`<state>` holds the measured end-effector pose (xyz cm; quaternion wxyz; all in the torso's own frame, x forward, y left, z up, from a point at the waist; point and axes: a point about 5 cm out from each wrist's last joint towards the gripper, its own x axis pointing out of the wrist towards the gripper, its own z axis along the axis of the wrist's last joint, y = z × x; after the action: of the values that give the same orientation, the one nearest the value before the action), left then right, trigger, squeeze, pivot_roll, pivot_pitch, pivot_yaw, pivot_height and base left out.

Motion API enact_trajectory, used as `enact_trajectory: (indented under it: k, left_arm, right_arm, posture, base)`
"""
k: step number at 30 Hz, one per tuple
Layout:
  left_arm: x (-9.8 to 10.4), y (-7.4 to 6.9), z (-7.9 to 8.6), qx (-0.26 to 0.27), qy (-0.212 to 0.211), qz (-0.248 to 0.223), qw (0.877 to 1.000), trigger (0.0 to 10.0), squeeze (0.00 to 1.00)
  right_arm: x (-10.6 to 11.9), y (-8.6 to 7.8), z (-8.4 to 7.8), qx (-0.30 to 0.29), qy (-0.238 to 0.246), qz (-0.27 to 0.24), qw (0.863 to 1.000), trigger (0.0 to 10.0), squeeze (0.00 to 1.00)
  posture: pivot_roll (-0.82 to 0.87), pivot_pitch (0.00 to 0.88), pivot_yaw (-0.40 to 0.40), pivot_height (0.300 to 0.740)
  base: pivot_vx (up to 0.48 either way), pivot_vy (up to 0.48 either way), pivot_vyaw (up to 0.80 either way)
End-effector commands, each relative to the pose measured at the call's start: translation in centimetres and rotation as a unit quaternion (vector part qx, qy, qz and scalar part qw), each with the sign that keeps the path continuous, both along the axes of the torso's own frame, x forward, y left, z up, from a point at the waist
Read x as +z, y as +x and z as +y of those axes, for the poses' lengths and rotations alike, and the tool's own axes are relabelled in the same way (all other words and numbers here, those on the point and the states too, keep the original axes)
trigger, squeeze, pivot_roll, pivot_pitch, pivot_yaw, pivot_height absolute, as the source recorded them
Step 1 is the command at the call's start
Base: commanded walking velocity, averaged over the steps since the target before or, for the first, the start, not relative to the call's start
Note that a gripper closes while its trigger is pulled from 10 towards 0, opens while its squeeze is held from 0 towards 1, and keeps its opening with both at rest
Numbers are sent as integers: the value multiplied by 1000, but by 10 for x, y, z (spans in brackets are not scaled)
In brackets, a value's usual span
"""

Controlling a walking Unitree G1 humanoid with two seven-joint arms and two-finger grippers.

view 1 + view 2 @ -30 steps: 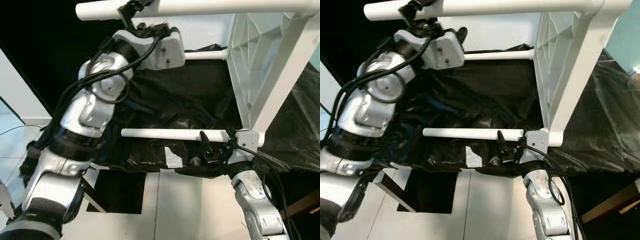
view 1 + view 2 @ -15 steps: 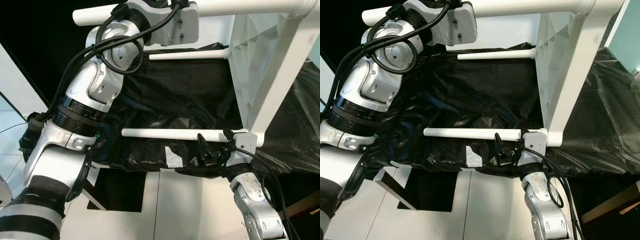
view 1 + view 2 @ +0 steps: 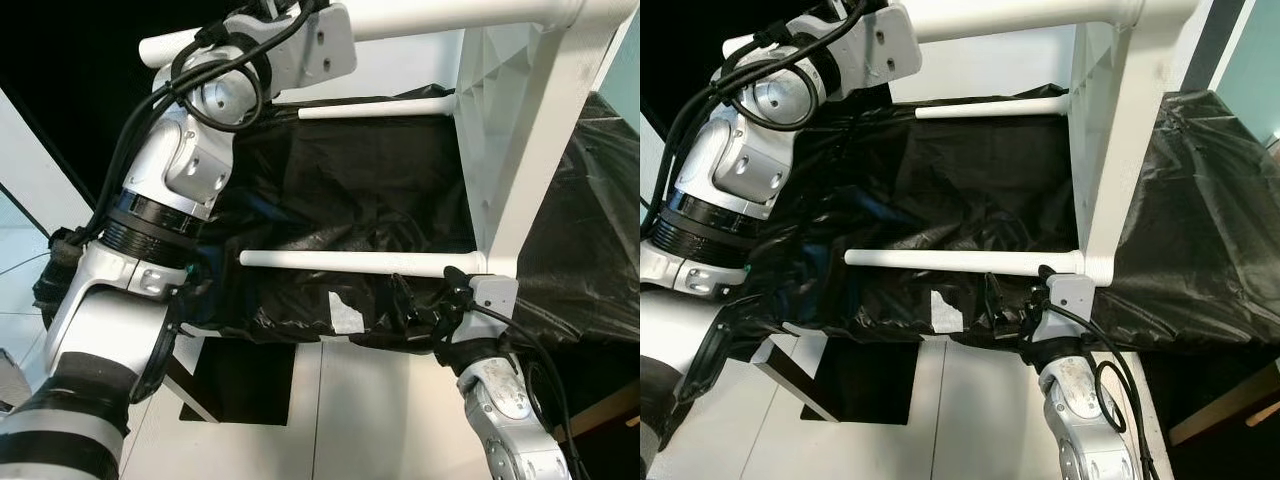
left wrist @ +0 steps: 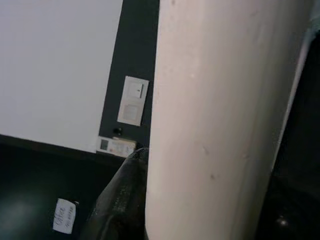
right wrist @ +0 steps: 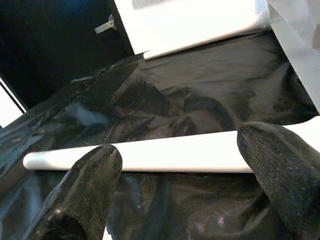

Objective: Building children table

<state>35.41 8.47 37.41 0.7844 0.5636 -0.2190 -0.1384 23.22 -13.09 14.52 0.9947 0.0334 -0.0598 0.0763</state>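
At upper left, left end effector (image 3: 262, 12) grips the top leg (image 3: 450, 12); right end effector (image 5: 175, 170), open below the lower leg (image 3: 350, 262): you raise squarely before closing.

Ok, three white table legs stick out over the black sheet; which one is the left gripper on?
The top leg, nearest the head camera. The left gripper is up against it, while the middle leg and bottom leg have no left arm near them.

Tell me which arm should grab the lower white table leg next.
Right. The right gripper sits open just below the lower leg, fingers spread along it. The left gripper is up at the top leg, busy there.
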Motion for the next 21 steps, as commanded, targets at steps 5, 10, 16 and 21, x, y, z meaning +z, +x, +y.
enact_trajectory:
  k: [5, 10, 16, 21]
  left_arm:
    - [-23, 0, 32, 16, -101, 120, 987, 5765, 0]
    - [-26, -5, 57, 20, -202, 170, 964, 1255, 0]
    - [-24, -2, 88, 31, -362, 212, 907, 10000, 0]
    - [-24, -2, 92, 25, -412, 229, 882, 10000, 0]
  right_arm:
    - [-3, -5, -2, -5, 5, 8, 1000, 10000, 0]
    - [-2, -6, -6, -5, 5, 6, 1000, 10000, 0]
    - [20, -8, 4, 50, 34, -45, 997, 10000, 0]
    - [31, -12, 15, 96, 43, -60, 993, 10000, 0]
  posture:
    - [26, 7, 82, 740]
    - [37, 0, 69, 740]
    - [39, 0, 64, 740]
    - [33, 0, 64, 740]
  base:
    - [0, 0, 0]
    - [0, 0, 0]
    - [0, 0, 0]
    - [0, 0, 0]
